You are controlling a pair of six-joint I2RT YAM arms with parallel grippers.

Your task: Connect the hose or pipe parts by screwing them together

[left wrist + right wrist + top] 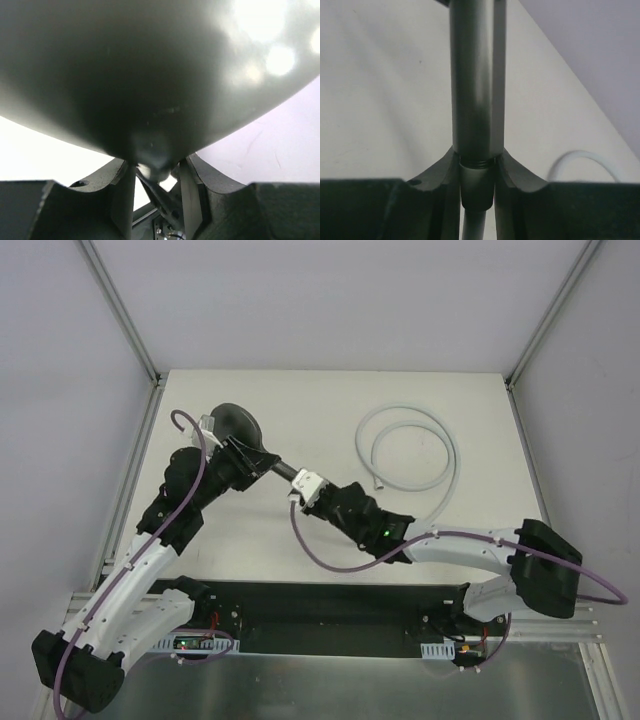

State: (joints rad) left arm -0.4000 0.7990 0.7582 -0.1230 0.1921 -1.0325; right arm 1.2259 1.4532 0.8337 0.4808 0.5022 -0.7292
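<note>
Shower head [238, 424] clamped at its neck in the left jaws, hose connector at its handle end clamped in the right jaws; rest of the hose [454, 455] lies coiled on the worktop [320, 400]

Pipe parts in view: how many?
2. The shower head, left of centre, held by left end effector; coiled hose on table, right, one end held by right end effector. None seems hidden.

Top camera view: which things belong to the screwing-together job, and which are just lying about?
Job: shower head, gripped by left gripper; coiled hose, one end gripped by right gripper, the rest lying on the table.
Not part of it: purple cables on the arms; metal frame posts.
</note>
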